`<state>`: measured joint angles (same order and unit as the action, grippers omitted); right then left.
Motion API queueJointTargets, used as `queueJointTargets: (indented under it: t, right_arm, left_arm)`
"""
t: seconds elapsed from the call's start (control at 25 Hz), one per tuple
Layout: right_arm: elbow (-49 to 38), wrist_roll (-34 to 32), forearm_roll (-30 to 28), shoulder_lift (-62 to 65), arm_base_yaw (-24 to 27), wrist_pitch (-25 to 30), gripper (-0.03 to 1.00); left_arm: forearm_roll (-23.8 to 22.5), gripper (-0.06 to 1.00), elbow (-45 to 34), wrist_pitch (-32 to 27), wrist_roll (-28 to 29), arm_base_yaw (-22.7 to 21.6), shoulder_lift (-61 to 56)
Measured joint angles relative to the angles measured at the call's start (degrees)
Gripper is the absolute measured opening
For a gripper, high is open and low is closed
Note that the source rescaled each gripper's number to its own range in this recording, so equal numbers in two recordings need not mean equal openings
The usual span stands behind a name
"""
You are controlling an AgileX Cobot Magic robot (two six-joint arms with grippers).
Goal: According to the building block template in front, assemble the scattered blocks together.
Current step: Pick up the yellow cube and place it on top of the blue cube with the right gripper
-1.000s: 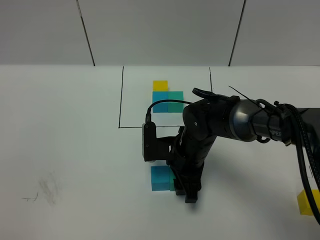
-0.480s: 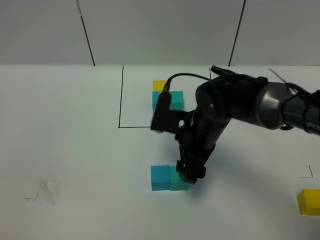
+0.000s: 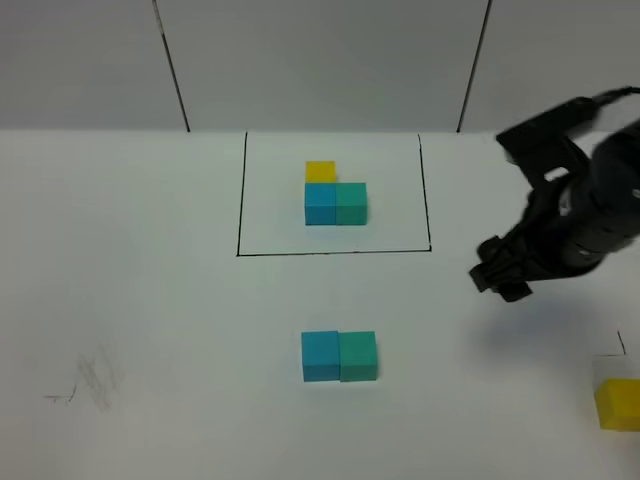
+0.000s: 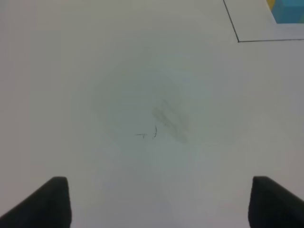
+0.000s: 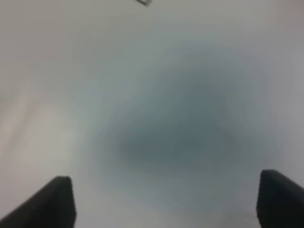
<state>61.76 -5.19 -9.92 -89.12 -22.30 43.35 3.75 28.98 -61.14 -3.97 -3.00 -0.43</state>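
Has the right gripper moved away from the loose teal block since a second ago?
Yes. The right gripper has left the teal-green block and swung right, toward the loose yellow block.

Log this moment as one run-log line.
right pincer: open, empty | sky-blue matte cube touching teal-green matte cube | yellow matte cube apart | left pincer: open

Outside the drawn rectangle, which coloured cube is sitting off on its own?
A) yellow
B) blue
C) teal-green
A: the yellow cube sits alone far off to the right, while the blue cube and teal-green cube touch side by side.
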Motion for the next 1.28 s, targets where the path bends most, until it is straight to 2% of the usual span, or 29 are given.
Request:
queueJointTargets:
  t: [0.16,0.32,0.68,0.96,1.28]
  right_arm:
    - [-7.91,-8.00,-0.75,5.12,5.48,-2.46,0.72]
    - [-11.59,-10.70,-1.25,6.20,9.64,-2.70,0.72]
    - [-16.05,-9.33,0.52,5.86,15.68,-2.00,0.72]
    - [-16.37,-4.37,4.21,4.17,16.34,-3.17,0.72]
    - [-16.44,-4.10,4.72,-1.29,17.93,-4.20,0.72]
  left_arm:
    - [0.00,0.77,0.00,0.00,0.00,0.00,0.00]
    - [0.00,0.77,0.00,0.00,0.00,0.00,0.00]
    - [0.00,0.77,0.00,0.00,0.00,0.00,0.00]
    - [0.00,0.77,0.00,0.00,0.00,0.00,0.00]
    - [0.00,0.77,0.00,0.00,0.00,0.00,0.00]
